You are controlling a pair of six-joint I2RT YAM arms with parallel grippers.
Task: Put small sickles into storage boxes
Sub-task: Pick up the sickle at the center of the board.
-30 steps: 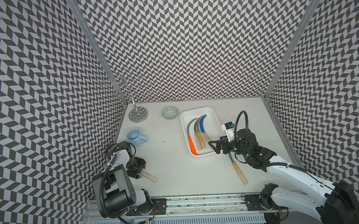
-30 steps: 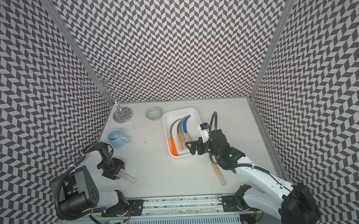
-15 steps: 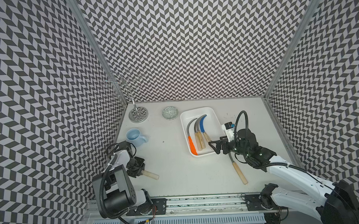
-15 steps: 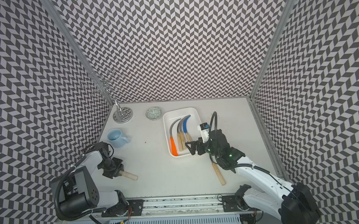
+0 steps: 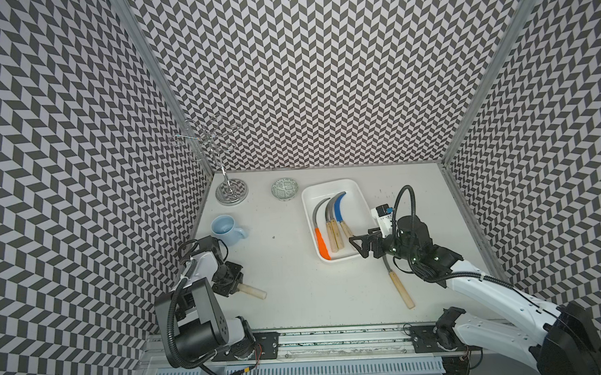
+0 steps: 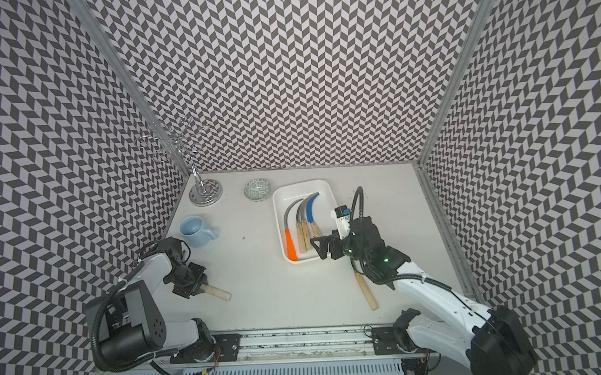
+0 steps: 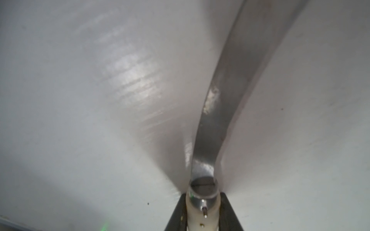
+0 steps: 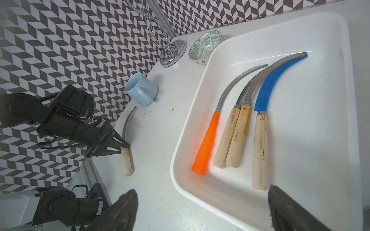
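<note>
Our left pincer [image 5: 239, 287] is clenched on the pale handle of a sickle [image 5: 254, 291] at the counter's [image 5: 296, 293] left edge, near the mug [image 5: 226, 227]. Our right pincer [image 5: 359, 247] hangs released over the white tray's [image 5: 357, 210] near corner. Four sickles [image 5: 332, 230] lie inside, another sickle [image 5: 400, 290] beside it.

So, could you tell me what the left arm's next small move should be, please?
Probably lift straight up: the left gripper is shut on the wooden handle of a sickle lying on the table, well short of the white tray.
</note>
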